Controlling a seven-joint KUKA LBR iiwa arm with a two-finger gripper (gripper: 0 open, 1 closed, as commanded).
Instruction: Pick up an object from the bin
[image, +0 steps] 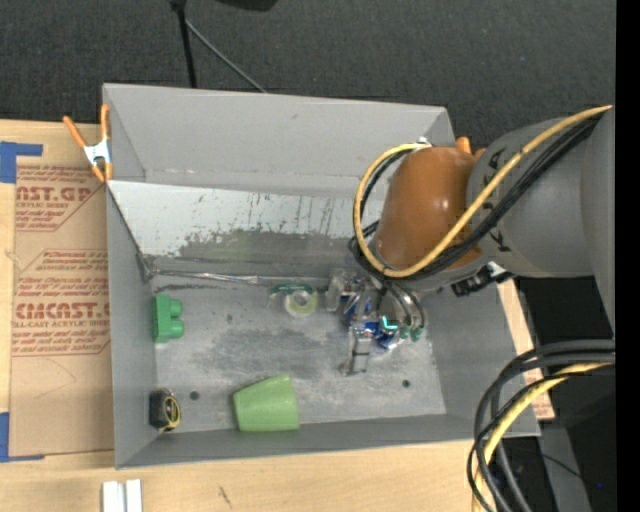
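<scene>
Status from my end: my gripper (357, 352) is down low over the bin (260, 345), right side of the floor, above a bare scratched patch. Honestly I can't tell whether it's spread or pressed together. My orange cover (425, 205) and the cables (361, 200) sit right above it, and the tool end is a jumble from this angle. There's a blue bit (378, 328) right beside the tip, and I can't tell if that's part of me or something loose. So I'm not claiming I've got anything in my grasp.

Where the stuff is, going by the view:

- Closest is a small pale round thing (296, 299) with a greenish middle. It's near my gripper, to its left and a little toward the back wall, not touching.
- A green cup (266, 405) lies on its side further left and toward the front wall.
- A small black and yellow thing (165, 409) sits just left of the cup, far from me, in the front left corner.
- A green block (167, 318) is well apart from me, against the left wall.
</scene>
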